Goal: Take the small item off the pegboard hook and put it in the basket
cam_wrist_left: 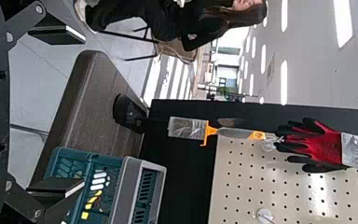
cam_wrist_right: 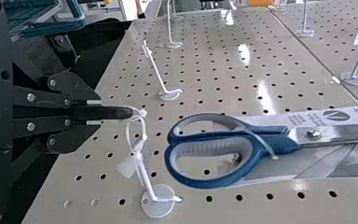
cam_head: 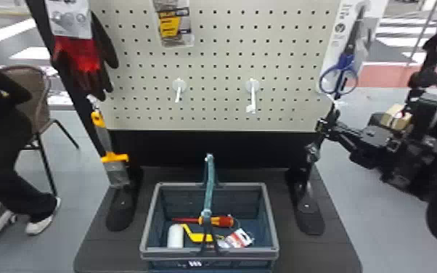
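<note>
- Black and slim, the small item (cam_wrist_right: 119,112) is pinched near its top between the closed-in fingers of the right gripper (cam_wrist_right: 100,112), presumably so that swinging is prevented during unhooking.
- By a white loop (cam_wrist_right: 128,135) it is hung on the hook (cam_wrist_right: 147,179), below the blue-handled scissors (cam_wrist_right: 279,144).
- The basket (cam_head: 243,184) is set before the pegboard (cam_head: 214,65), likely for an easy drop; some contents are crossed by its raised handle (cam_head: 209,181).
- The left gripper (cam_wrist_left: 84,110) is held empty, fingers spread.
- The gripped stretch is hidden; whether the loop is snagged at the hook's tip cannot be told.
</note>
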Robot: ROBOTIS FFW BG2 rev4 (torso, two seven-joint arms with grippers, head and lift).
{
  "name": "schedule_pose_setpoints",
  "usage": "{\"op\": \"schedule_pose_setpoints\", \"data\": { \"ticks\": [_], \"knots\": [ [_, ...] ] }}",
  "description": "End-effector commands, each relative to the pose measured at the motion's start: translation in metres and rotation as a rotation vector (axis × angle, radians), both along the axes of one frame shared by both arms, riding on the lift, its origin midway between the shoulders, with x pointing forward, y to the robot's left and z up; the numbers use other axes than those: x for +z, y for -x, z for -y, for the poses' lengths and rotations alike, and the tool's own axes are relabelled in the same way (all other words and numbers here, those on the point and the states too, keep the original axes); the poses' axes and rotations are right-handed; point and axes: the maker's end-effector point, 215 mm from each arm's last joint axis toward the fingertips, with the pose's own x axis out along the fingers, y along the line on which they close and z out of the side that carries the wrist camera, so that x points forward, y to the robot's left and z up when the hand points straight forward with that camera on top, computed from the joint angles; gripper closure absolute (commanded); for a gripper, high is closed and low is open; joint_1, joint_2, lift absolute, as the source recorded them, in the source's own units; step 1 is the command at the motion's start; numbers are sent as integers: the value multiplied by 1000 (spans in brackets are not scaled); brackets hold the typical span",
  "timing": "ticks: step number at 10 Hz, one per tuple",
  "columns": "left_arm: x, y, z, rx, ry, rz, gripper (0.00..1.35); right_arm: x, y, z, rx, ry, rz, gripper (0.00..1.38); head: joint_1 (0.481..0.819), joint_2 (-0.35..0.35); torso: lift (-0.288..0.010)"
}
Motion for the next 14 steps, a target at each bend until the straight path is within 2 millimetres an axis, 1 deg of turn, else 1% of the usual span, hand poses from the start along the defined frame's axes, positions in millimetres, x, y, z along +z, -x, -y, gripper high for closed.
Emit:
{"op": "schedule_pose_setpoints", "data": {
  "ticks": [1, 2, 4, 7, 9, 10, 12, 14],
  "knots": [
    [0, 0, 1, -4, 1, 0, 216, 13, 4, 4, -6, 8, 28, 1245, 549, 0, -100],
    [0, 0, 1, -3, 2, 0, 216, 18, 12, 8, -15, 3, 40, 1245, 549, 0, -100],
    [-1, 0, 1, -2, 4, -2, 216, 28, 34, 14, -65, -41, 73, 1245, 549, 0, -100],
    [-1, 0, 1, -3, 5, -3, 216, 22, 62, 17, -119, -72, 82, 1245, 549, 0, -100],
    [-2, 1, 1, -1, 8, -7, 216, 20, 78, 14, -147, -110, 82, 1245, 549, 0, -100],
    [-2, 1, 2, -4, 9, -7, 216, 18, 85, 13, -166, -144, 78, 1245, 549, 0, -100],
    [-4, 1, 2, -4, 11, -11, 216, 6, 93, 10, -190, -210, 52, 1245, 549, 0, -100],
    [-5, -1, 5, -10, 15, -15, 216, -10, 95, 5, -197, -247, 20, 1245, 549, 0, -100]
  ]
}}
